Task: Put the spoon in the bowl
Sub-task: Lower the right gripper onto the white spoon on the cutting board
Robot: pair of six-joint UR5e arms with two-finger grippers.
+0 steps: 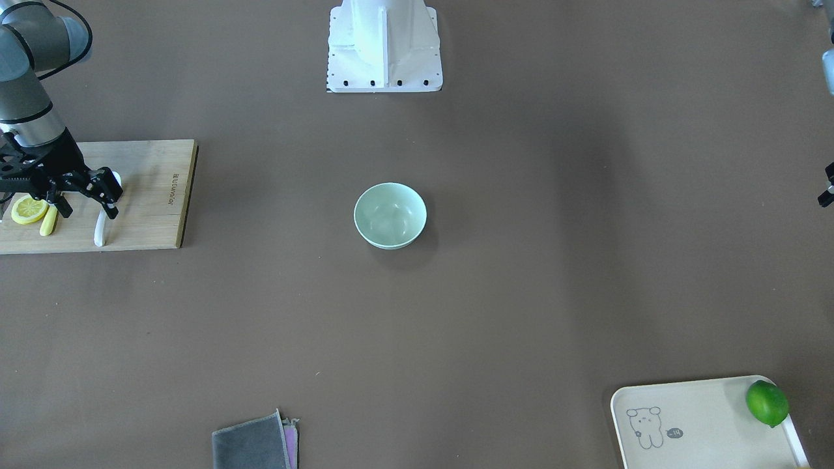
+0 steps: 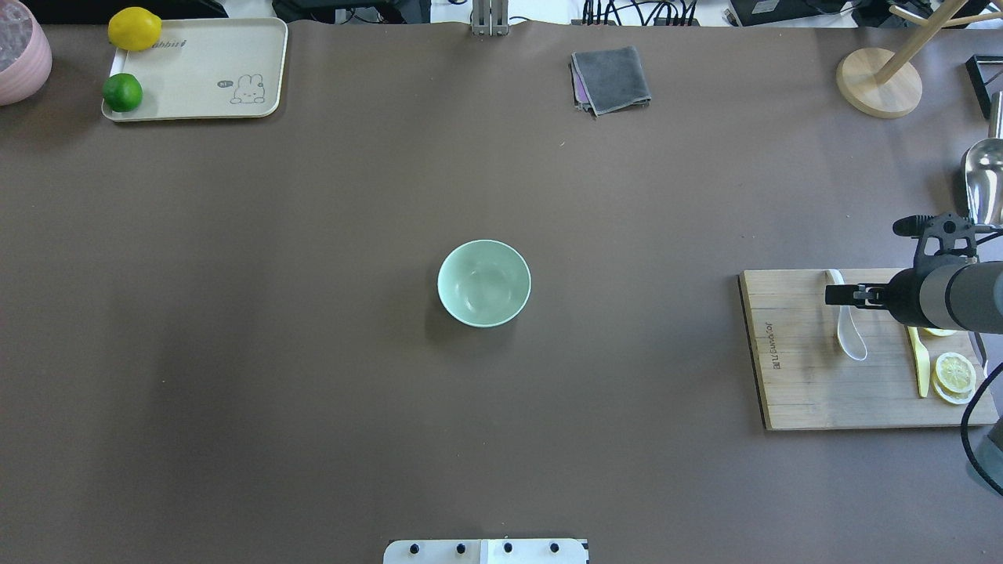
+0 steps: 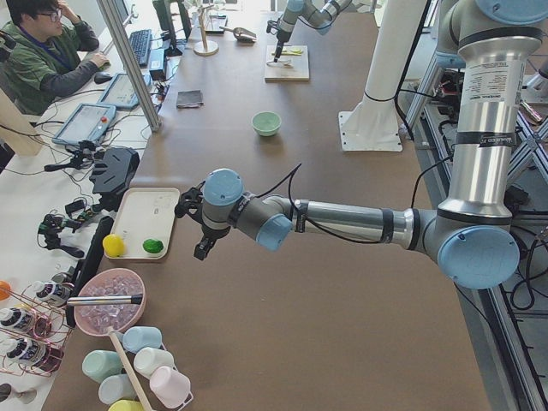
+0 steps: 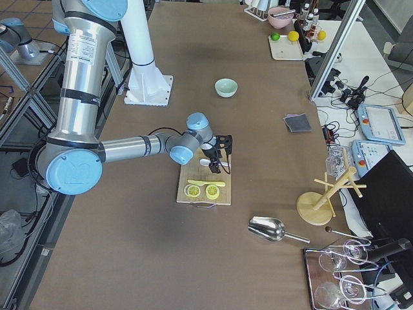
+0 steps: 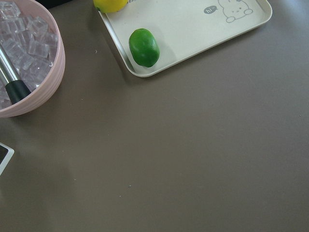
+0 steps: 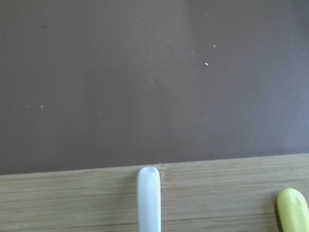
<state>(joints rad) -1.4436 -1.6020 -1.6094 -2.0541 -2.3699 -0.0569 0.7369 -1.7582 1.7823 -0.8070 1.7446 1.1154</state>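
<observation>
The white spoon (image 1: pixel 100 229) lies on a wooden cutting board (image 1: pixel 150 195) at the table's right end, handle pointing away from the robot. It also shows in the overhead view (image 2: pixel 851 333), and its handle tip shows in the right wrist view (image 6: pixel 148 198). My right gripper (image 1: pixel 88 208) is open and hangs just above the board, its fingers on either side of the spoon. The mint-green bowl (image 1: pixel 389 215) stands empty at the table's middle (image 2: pixel 483 283). My left gripper (image 3: pixel 202 243) hovers near the cream tray. I cannot tell whether it is open or shut.
A yellow knife (image 2: pixel 921 364) and lemon slices (image 2: pixel 954 374) lie on the board beside the spoon. The cream tray (image 2: pixel 196 70) holds a lime (image 2: pixel 122 92) and a lemon (image 2: pixel 135 29). A pink ice bowl (image 5: pixel 29 63), a grey cloth (image 2: pixel 611 78), a wooden stand (image 2: pixel 878 82) and a metal scoop (image 4: pixel 266 227) are also on the table.
</observation>
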